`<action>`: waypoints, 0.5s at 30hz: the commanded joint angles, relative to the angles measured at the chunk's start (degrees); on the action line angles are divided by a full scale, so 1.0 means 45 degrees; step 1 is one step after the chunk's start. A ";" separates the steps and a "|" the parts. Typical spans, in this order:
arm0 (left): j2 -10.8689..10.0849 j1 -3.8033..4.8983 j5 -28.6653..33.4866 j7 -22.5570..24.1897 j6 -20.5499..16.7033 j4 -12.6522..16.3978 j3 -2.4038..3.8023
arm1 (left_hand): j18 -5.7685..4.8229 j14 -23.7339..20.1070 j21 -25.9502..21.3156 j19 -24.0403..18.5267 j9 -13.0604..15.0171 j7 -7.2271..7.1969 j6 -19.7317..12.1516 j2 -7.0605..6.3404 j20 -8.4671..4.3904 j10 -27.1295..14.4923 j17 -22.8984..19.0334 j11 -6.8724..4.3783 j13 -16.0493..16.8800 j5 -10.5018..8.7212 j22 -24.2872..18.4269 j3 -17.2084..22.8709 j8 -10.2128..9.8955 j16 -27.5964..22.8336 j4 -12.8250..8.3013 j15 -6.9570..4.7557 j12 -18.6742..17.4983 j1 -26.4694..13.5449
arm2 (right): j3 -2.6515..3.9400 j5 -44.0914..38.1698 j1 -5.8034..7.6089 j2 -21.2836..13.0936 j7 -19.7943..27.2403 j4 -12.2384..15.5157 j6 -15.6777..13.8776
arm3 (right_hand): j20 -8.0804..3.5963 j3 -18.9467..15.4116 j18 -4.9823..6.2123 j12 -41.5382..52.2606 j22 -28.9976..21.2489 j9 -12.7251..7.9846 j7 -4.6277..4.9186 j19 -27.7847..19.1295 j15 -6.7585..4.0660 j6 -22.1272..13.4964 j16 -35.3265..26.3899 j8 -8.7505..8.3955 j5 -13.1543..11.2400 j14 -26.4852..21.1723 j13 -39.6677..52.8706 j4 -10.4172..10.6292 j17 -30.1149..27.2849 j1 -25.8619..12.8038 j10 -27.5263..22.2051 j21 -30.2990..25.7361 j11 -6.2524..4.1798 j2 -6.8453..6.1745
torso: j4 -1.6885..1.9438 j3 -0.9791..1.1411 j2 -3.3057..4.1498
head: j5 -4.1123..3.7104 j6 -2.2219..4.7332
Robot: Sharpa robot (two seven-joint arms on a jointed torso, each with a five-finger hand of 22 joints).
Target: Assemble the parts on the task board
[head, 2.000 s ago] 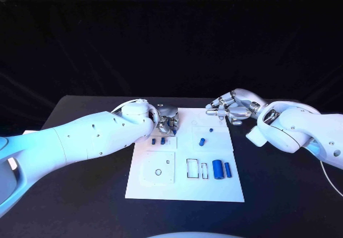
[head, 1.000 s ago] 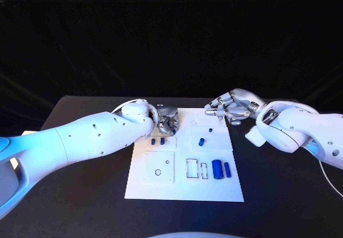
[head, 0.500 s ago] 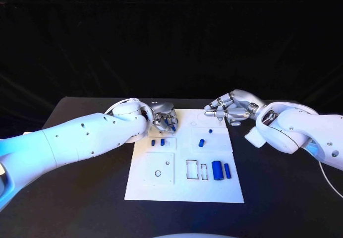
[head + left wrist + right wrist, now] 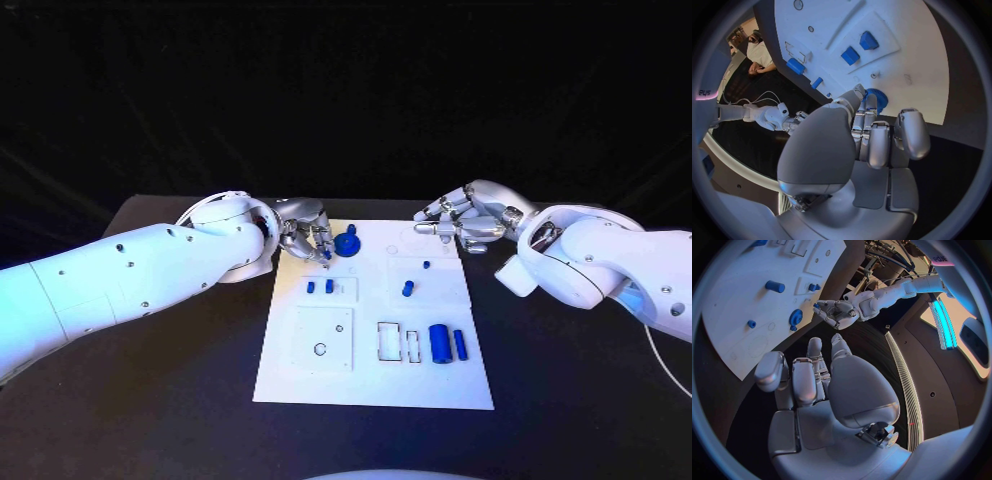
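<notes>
While the blue gear (image 4: pixel 349 243) sits on the far left part of the task board (image 4: pixel 375 380), I read this as the seating step for that gear: it lies just off the fingertips of my left hand (image 4: pixel 304 241), and from the left wrist view I think the fingers are clear of it, though contact is hard to rule out there. That hand holds a small blue piece at its fingertips, fingers loosely curled and a little apart. My right hand (image 4: pixel 464 222) hovers over the board's far right corner, fingers half bent, carrying nothing. My next move would call for a check that the gear is fully down on its post, then a place for the small piece I hold. Counting the blue parts on the board: one gear, two small blocks (image 4: pixel 319 286) side by side, two small pegs (image 4: pixel 408 288) near the middle, and two cylinders lying flat by the rectangular slots.
</notes>
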 commanded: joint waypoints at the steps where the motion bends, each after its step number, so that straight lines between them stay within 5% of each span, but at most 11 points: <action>1: -0.0040 -0.0069 0.0119 -0.0059 0.0499 -0.0049 -0.0011 | -0.0140 0.0393 0.0044 0.0089 -0.0011 0.0059 0.0046 -0.0054 0.0017 0.0093 -0.0011 -0.0016 0.0012 -0.0084 0.0609 0.0078 -0.0045 -0.0002 0.0014 -0.0072 -0.0056 -0.0059 | -0.0002 -0.0084 -0.0009 -0.0008 0.0099 0.0011 0.0092 | 0.0012 0.0011 0.0231 0.0078 0.0005 0.0016 -0.0027 -0.0051 0.0044 -0.0083 -0.0046 0.0058 0.0060 0.0202 -0.0014 -0.0035 0.0010 0.0111 -0.0107 -0.0051 -0.0005 0.0032 | -0.0001 -0.0003 -0.0002 | 0.0013 -0.0023; 15: 0.0123 -0.0305 -0.0241 -0.0065 0.0424 -0.0408 -0.0046 | -0.0137 0.0395 0.0031 0.0081 -0.0012 0.0053 0.0054 -0.0058 0.0019 0.0110 0.0003 -0.0020 0.0018 -0.0077 0.0607 0.0125 -0.0055 0.0005 -0.0006 -0.0073 -0.0075 -0.0061 | -0.0002 -0.0097 -0.0011 -0.0008 0.0135 0.0029 0.0076 | 0.0011 0.0001 0.0232 0.0083 -0.0002 0.0018 -0.0028 -0.0052 0.0044 -0.0076 -0.0051 0.0068 0.0060 0.0203 -0.0020 -0.0024 0.0006 0.0107 -0.0104 -0.0056 -0.0006 0.0038 | -0.0010 0.0002 0.0005 | 0.0022 -0.0052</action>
